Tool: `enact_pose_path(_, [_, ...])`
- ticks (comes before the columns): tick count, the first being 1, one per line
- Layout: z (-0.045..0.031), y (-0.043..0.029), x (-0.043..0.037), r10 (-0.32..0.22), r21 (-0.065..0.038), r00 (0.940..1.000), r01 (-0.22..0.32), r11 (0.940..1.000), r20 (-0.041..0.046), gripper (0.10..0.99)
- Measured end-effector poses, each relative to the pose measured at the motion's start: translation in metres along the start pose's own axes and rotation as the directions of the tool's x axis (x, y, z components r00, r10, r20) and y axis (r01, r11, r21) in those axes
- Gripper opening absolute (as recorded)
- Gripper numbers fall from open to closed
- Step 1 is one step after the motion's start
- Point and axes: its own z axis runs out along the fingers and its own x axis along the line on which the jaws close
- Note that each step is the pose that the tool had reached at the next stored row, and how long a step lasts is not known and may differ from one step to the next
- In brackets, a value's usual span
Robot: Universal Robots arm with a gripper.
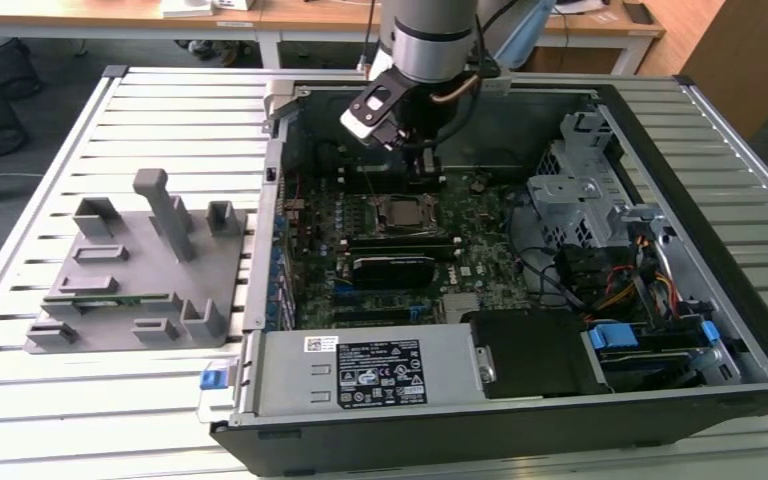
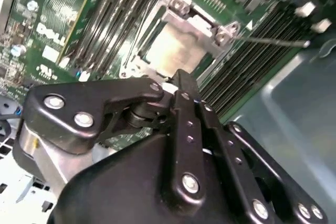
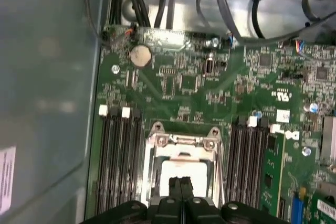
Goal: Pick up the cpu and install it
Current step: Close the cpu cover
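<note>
Firstly, exterior view: an open computer case (image 1: 758, 330) lies on a slatted table (image 1: 37, 400), and its motherboard (image 1: 471, 250) faces up. The arm (image 1: 435, 35) reaches down into the case. Its gripper (image 1: 420, 165) hangs just above the socket (image 1: 381, 212), on the side nearest the case's far wall. The cpu (image 1: 403, 212) lies flat inside the socket as a pale square within the metal frame. A grey fixture (image 1: 131, 290) stands on the table, outside the case and well apart from the socket towards the exterior view's left. A power supply (image 1: 357, 370) sits inside the case, on the side of the socket nearest the camera.

Second wrist view: the black linkage of the gripper (image 2: 182, 77) fills the foreground. Its two fingers (image 2: 185, 90) are pressed together with nothing between them. Their tips sit close over one edge of the socket (image 2: 202, 22). The silver top of the cpu (image 2: 176, 51) shows seated inside the socket frame, and rows of memory slots (image 2: 121, 9) run along both sides of the socket.

First wrist view: the closed fingertips of the gripper (image 3: 181, 186) hang directly over the cpu (image 3: 181, 169), which rests level in the socket (image 3: 181, 141). Whether the tips touch the chip cannot be told. A green memory stick (image 3: 273, 174) stands in a slot beside the socket, and a coin battery (image 3: 139, 55) lies on the board, apart from the socket.
</note>
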Motion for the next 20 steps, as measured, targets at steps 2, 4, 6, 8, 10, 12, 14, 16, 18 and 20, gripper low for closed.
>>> enact_pose_path(2, [0.0005, -0.0075, 0.0006, 0.000, 0.000, 1.0000, 0.000, 1.0000, 0.0000, 0.106])
enact_pose_path(4, [0.0016, -0.0105, 0.0002, 0.000, 0.000, 1.0000, 0.000, 1.0000, 0.0000, 0.106])
enact_pose_path(6, [0.0033, -0.0111, -0.0014, 0.000, 0.000, 1.0000, 0.000, 1.0000, 0.0001, 0.106])
enact_pose_path(8, [0.0052, -0.0113, -0.0023, 0.000, 0.000, 1.0000, 0.000, 1.0000, -0.0001, 0.106])
enact_pose_path(10, [0.0080, -0.0120, -0.0033, 0.000, 0.000, 1.0000, 0.000, 1.0000, 0.0001, 0.106])
enact_pose_path(12, [0.0110, -0.0150, -0.0041, 0.000, 0.000, 1.0000, 0.000, 1.0000, 0.0000, 0.106])
enact_pose_path(14, [0.0133, -0.0192, -0.0038, 0.000, 0.000, 1.0000, 0.000, 1.0000, 0.0001, 0.106])
enact_pose_path(16, [0.0162, -0.0226, -0.0036, 0.000, 0.000, 1.0000, 0.000, 1.0000, 0.0000, 0.106])
enact_pose_path(18, [0.0194, -0.0245, -0.0034, 0.000, 0.000, 1.0000, 0.000, 1.0000, 0.0000, 0.106])
enact_pose_path(20, [0.0212, -0.0256, -0.0033, 0.000, -0.001, 1.0000, 0.000, 1.0000, 0.0001, 0.106])
